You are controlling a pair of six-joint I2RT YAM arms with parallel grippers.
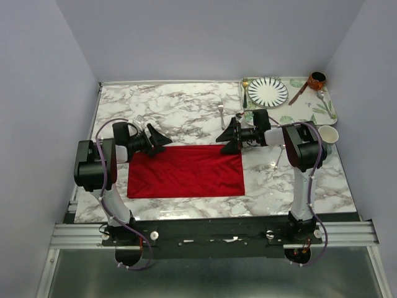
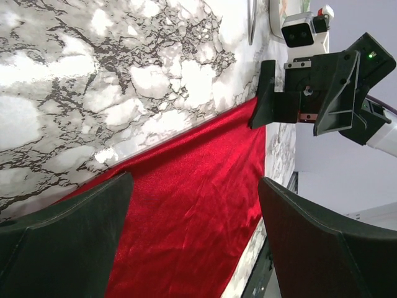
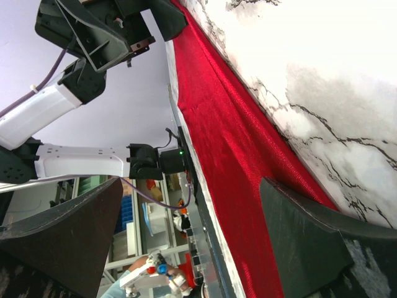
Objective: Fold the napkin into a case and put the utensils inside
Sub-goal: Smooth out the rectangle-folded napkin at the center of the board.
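While the napkin (image 1: 186, 172) lies spread flat as a red rectangle on the near half of the marble table (image 1: 173, 108), both arms reach in over its far edge. The cloth is unfolded, lightly creased, with its near edge close to the table's near edge.

The left gripper (image 1: 164, 141) sits at the far left corner of the napkin. Its jaws are spread wide and hold nothing, and in its wrist view the cloth's far edge runs across the gap between its fingers (image 2: 68, 236).

The right gripper (image 1: 226, 141) sits at the far right corner, facing the left one. Its jaws are likewise spread wide and empty, and in its wrist view red cloth fills only the right part of the gap between its fingers (image 3: 310, 236). Whether any fingertip touches the cloth cannot be told.

The fork (image 1: 221, 113) lies on bare marble beyond the napkin's far edge. It is apart from the cloth, just left of the tray (image 1: 304, 113) and pointing along the table's depth.

The tray occupies the far right corner. It carries a striped plate (image 1: 268, 92), a gold spoon (image 1: 245, 92) to the plate's left, a wooden utensil (image 1: 299, 93) to its right, and a brown cup (image 1: 317, 79) at the far right. A white cup (image 1: 327, 133) stands on the table just near of the tray, right of the right arm.
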